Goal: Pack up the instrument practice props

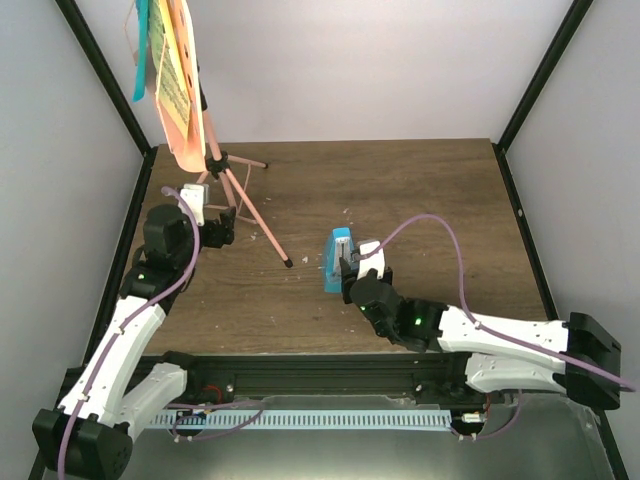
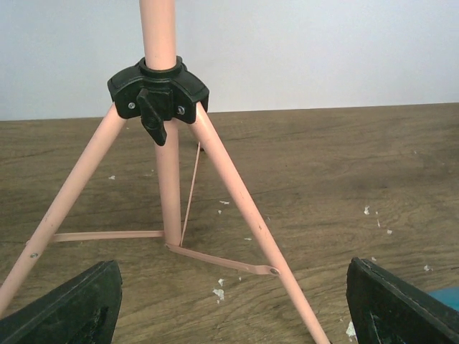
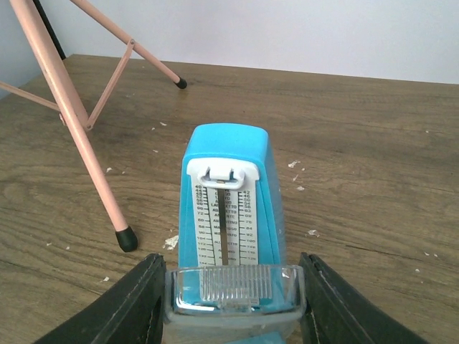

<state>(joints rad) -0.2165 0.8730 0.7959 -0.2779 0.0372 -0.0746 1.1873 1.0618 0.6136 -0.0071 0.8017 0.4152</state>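
The salmon-pink tripod music stand [image 1: 238,200] stands at the back left, its desk [image 1: 184,120] tilted high. A yellow sheet [image 1: 175,80] and a blue sheet [image 1: 140,50] rest on the desk. My left gripper [image 1: 222,228] is open and empty, raised beside the tripod; the stand's hub [image 2: 159,93] and legs are just ahead between its wide fingers [image 2: 231,276]. The blue wedge metronome [image 1: 340,258] stands mid-table. My right gripper [image 1: 348,270] is shut on it, pads pressed on the clear cover [image 3: 233,287] at its near end [image 3: 229,193].
One tripod leg with a black foot [image 3: 127,239] ends just left of the metronome. White crumbs [image 3: 171,242] dot the brown table [image 1: 420,200]. Black frame posts [image 1: 540,80] and white walls close in the left, back and right sides.
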